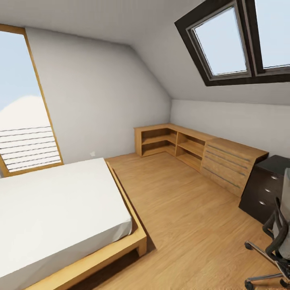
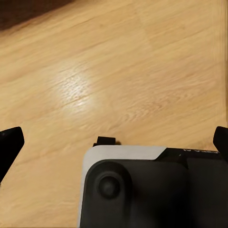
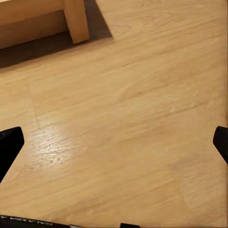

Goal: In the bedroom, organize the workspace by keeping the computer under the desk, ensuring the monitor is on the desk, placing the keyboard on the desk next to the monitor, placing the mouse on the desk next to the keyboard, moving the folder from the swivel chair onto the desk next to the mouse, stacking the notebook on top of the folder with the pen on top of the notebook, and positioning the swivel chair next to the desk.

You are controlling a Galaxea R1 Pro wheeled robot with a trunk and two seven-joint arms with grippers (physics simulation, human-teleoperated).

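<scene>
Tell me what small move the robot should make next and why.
Probably turn the base right: the swivel chair and the black drawer unit of the desk sit cut off at the head view's right edge. Both pincers, left and right, are open over bare floor.

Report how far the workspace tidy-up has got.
Nothing looks done yet. Both grippers, left and right, are open and empty above the wood floor. At the room's right edge are the swivel chair and the desk's black drawer unit. Every placement is left; monitor, keyboard, mouse and folder aren't visible.
</scene>
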